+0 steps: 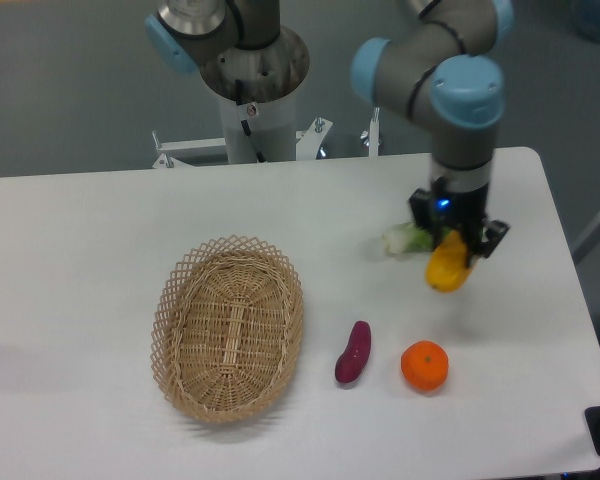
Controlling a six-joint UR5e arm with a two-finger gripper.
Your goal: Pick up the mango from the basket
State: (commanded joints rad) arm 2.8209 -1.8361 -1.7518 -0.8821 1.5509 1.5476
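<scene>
Far off to the left of the jaws sits the basket (pixel 228 330), with nothing in it that I can see, so I judge the pick itself done and the step in hand to be carrying the fruit clear. Nearer the jaws, but below and to their left, the purple sweet potato (pixel 353 352) lies on the table (pixel 100 240), and the round orange (pixel 424 365) sits almost straight below the jaws, well apart from them. Directly behind the jaws a leafy green vegetable (pixel 408 238) is mostly hidden; only its pale stalk end shows at their left side. My gripper (pixel 453 252) is closed on the mango (pixel 447 269), which hangs between the fingers above the tabletop and touches nothing else. The fingers hold its upper part and most of the fruit hangs below them. Its long axis runs close to vertical, tilted a little, with the lower end pointing down and slightly left and the upper end tucked up between the fingers. To do this well I would keep the grip firm and steady, since a smooth fruit held near its top could swing or slide out, and I would hold height so the hanging end passes over the green and the orange without brushing either.
</scene>
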